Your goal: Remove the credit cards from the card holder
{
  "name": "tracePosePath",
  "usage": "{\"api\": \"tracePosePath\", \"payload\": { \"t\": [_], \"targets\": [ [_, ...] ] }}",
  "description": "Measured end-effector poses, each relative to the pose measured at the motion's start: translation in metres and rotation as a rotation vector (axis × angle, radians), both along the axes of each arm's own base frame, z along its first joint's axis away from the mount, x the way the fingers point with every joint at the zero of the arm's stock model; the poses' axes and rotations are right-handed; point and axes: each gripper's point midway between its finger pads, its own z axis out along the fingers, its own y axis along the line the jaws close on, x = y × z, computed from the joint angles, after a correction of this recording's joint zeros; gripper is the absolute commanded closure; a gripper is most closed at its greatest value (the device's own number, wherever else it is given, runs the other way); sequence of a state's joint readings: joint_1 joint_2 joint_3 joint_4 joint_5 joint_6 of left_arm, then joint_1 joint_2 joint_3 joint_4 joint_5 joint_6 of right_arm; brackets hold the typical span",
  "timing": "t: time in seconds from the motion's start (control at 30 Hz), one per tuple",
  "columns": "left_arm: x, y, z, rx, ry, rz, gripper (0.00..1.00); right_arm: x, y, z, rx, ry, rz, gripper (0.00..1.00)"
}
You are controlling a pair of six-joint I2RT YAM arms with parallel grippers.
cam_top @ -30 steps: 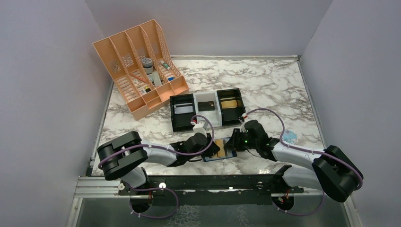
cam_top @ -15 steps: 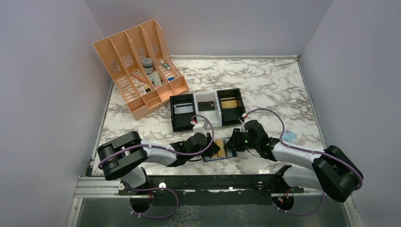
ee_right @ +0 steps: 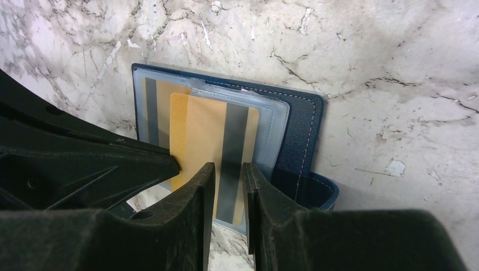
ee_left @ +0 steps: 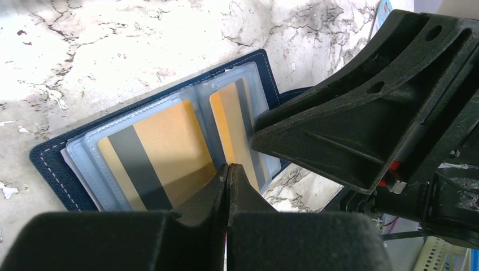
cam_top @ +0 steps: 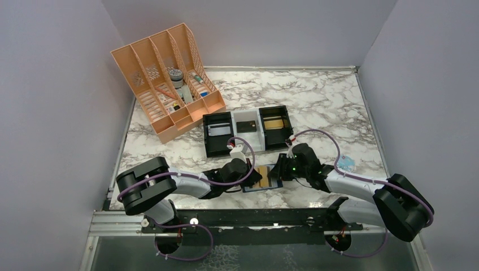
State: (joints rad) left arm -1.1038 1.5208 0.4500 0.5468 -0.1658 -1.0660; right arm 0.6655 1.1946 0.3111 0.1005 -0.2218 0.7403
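From above, the card holder point(cam_top: 264, 179) lies open on the marble table point(cam_top: 316, 96) near its front edge. The left gripper point(cam_top: 252, 176) and the right gripper point(cam_top: 281, 173) are down on it from either side. Farther back stand black and white trays point(cam_top: 247, 130) and an orange file rack point(cam_top: 161, 84).

In the left wrist view, the holder's navy cover point(ee_left: 51, 155) lies flat. Two gold credit cards point(ee_left: 161, 144) sit in clear sleeves. The left fingers point(ee_left: 203, 197) are pressed together, their tips at one card's inner edge, by the fold. Whether they nip anything cannot be told.

In the right wrist view, the right fingers point(ee_right: 197, 192) stand a narrow gap apart. A striped gold card's point(ee_right: 206, 130) near edge runs between them; whether they pinch it cannot be told.
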Motion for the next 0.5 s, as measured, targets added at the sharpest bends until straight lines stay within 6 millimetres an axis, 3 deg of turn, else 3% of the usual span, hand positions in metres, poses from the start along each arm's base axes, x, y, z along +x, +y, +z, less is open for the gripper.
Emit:
{"api": "tracePosePath", "payload": {
  "t": [0.5],
  "targets": [
    [-0.0012,0.0059,0.0019,-0.020,0.002,0.012,1.00,-0.0055,-0.0064,0.0039,-0.023,-0.002,0.010,0.74]
  ]
}}
